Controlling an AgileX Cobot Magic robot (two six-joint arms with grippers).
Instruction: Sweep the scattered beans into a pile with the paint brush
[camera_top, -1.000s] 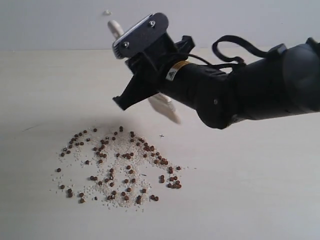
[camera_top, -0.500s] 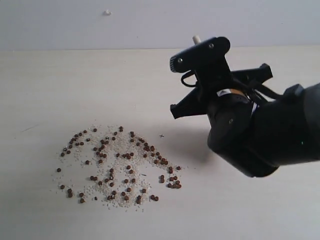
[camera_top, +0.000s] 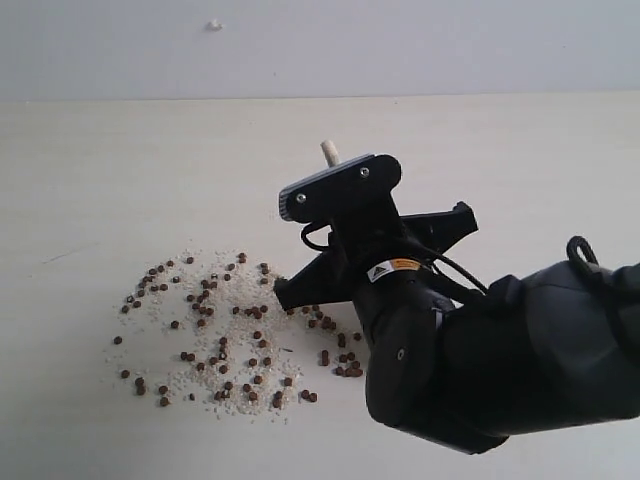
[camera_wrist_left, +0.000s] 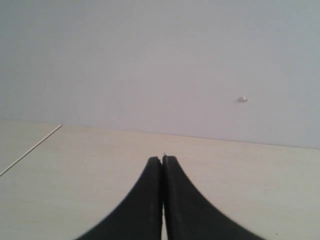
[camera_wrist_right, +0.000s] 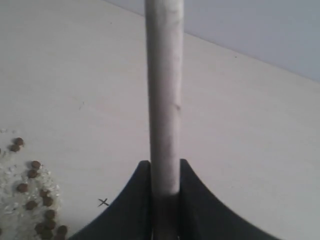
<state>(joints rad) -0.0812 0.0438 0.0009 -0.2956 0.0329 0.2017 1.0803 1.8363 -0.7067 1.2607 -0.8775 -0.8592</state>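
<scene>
The beans (camera_top: 255, 312) are spread on the counter (camera_top: 100, 170), left of centre in the exterior view; the right tool (camera_wrist_right: 165, 172) is placed over their right edge; the paint brush (camera_wrist_right: 164, 90) is clamped between its jaws.

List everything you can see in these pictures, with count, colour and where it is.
table: one, pale wood colour, under everything
wall: one, light grey, behind the table
speck: one, white, on the wall
beans: dozens, reddish-brown, scattered on the table
white grains: too many to count, white, mixed among the beans
paint brush: one, pale wooden handle, bristles hidden
left gripper: one, black, shut, holding nothing
right gripper: one, black, shut on the paint brush handle, at the beans' right edge
</scene>
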